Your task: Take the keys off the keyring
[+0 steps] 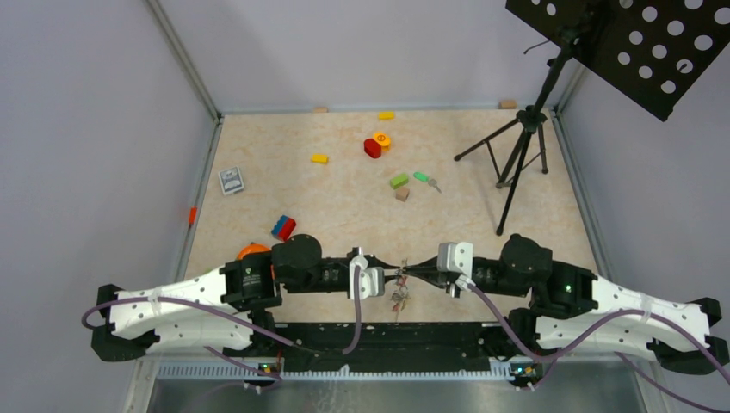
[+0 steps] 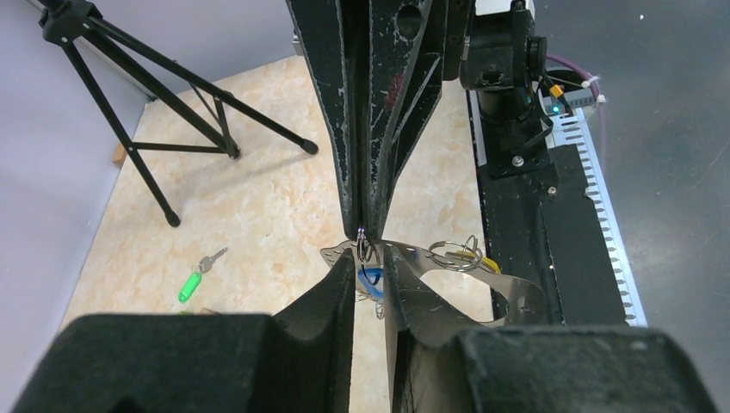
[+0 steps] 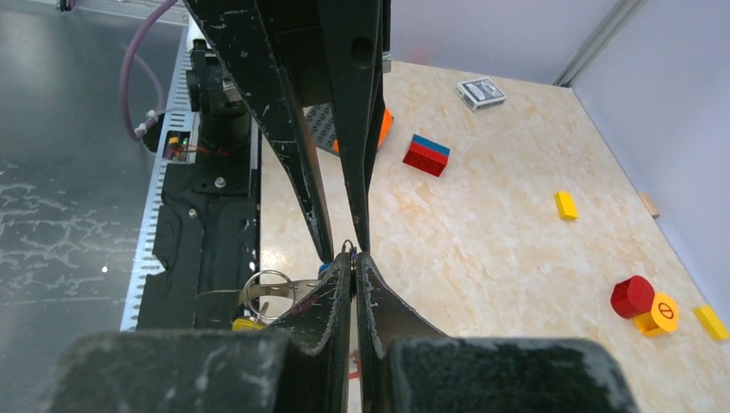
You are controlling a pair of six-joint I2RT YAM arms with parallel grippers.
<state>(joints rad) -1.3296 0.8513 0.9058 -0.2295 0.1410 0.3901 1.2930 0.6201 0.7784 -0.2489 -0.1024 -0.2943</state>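
My two grippers meet tip to tip above the table's near edge. My right gripper [image 1: 417, 273] [image 3: 355, 256] is shut on the small metal ring [image 2: 364, 247] of the keyring. The keyring's flat metal piece sticks out to the side, with a larger ring [image 2: 454, 255] and a yellow tag on it. My left gripper [image 1: 392, 275] [image 2: 369, 258] is closed to a narrow gap, and the blue key's head [image 2: 370, 278] fills that gap. The rest of the bunch [image 1: 400, 298] hangs below, with a bit of red [image 3: 353, 374] showing between my right fingers.
A lone green-headed key [image 1: 426, 179] [image 2: 191, 282] lies mid-table. A black tripod [image 1: 516, 163] stands at the right. An orange curved piece [image 1: 252, 249] and a red-blue block [image 1: 283, 227] lie by my left arm. Also there are a card deck [image 1: 231, 180], a red cylinder [image 1: 372, 147] and yellow blocks.
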